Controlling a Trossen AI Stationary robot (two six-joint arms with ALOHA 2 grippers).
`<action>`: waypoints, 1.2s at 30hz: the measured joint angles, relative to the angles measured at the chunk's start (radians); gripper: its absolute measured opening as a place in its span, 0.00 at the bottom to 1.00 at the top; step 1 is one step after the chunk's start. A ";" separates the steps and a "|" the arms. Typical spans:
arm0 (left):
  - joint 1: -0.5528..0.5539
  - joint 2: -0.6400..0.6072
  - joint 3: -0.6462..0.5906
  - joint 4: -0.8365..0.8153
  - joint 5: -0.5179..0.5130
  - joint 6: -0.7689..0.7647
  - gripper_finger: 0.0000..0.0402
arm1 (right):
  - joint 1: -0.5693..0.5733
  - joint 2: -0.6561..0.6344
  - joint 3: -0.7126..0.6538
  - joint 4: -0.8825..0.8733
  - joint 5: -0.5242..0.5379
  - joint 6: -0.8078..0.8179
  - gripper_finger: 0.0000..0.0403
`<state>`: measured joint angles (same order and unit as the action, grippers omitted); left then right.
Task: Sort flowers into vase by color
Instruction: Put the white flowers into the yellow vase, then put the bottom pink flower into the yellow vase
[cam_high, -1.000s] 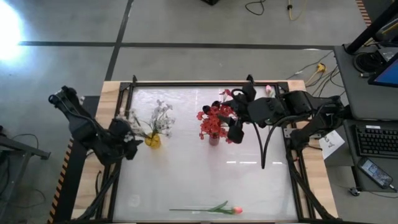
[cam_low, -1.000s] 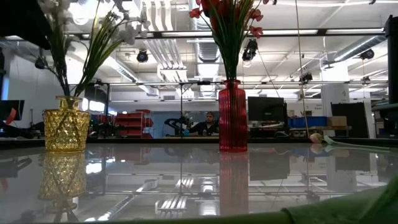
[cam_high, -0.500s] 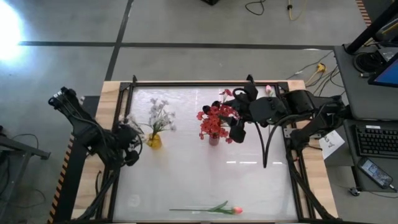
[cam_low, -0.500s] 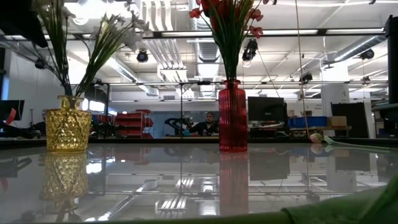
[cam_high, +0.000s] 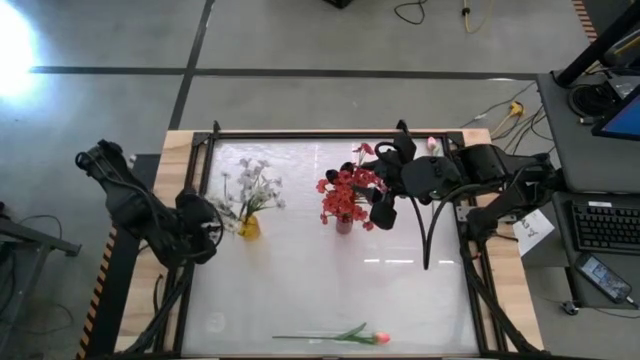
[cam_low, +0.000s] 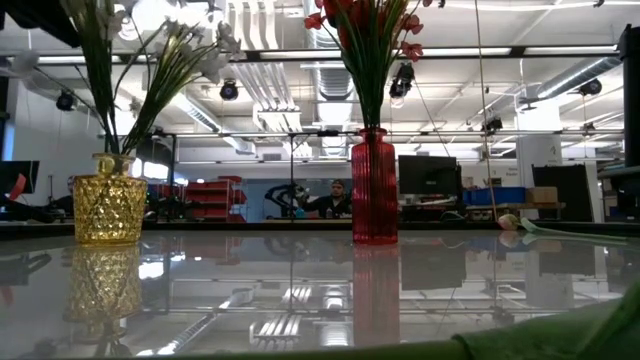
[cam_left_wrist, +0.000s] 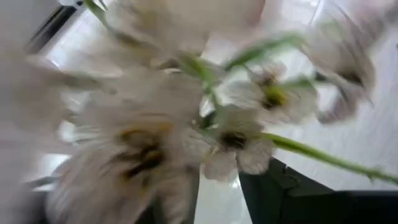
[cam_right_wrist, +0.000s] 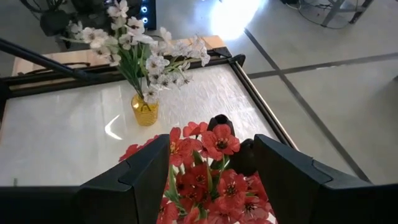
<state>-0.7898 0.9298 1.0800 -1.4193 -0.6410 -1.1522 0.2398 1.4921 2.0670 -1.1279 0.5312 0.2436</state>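
A yellow vase (cam_high: 248, 228) (cam_low: 108, 200) holds white sprays (cam_high: 248, 185) (cam_right_wrist: 146, 53). A red vase (cam_high: 344, 224) (cam_low: 374, 185) holds red sprays (cam_high: 345, 192) (cam_right_wrist: 205, 168). My right gripper (cam_high: 383, 207) (cam_right_wrist: 211, 149) hovers open over the red sprays, one finger on either side of the flower heads and two dark buds (cam_right_wrist: 219, 121). My left gripper (cam_high: 205, 222) is just left of the yellow vase, with white flower heads (cam_left_wrist: 236, 143) filling its wrist view. One pink flower (cam_high: 378, 339) lies flat by the near edge.
A second pink bud (cam_high: 432, 144) (cam_low: 510, 221) lies at the far right corner, under the right arm. The table has a raised dark frame (cam_high: 300, 134). Open tabletop lies between the vases and the near edge. A person sits far back in the room (cam_low: 335, 200).
The left gripper has closed partway beside the yellow vase. The white sprays have swung toward the table's right, and the yellow vase has slid slightly. The right arm has kept still.
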 joint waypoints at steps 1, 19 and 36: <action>0.000 0.000 0.013 -0.008 0.004 0.004 0.25 | 0.000 0.000 0.000 -0.001 0.000 0.001 0.56; 0.003 0.006 0.314 -0.153 0.024 0.227 0.28 | 0.000 -0.013 0.001 -0.051 -0.016 0.059 0.56; 0.014 0.061 0.521 0.433 -0.293 0.666 0.28 | 0.104 0.004 -0.042 -0.187 -0.133 0.137 0.56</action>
<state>-0.7755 0.9905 1.6005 -0.9860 -0.9343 -0.4864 0.3434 1.4960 2.0247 -1.3149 0.3987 0.3810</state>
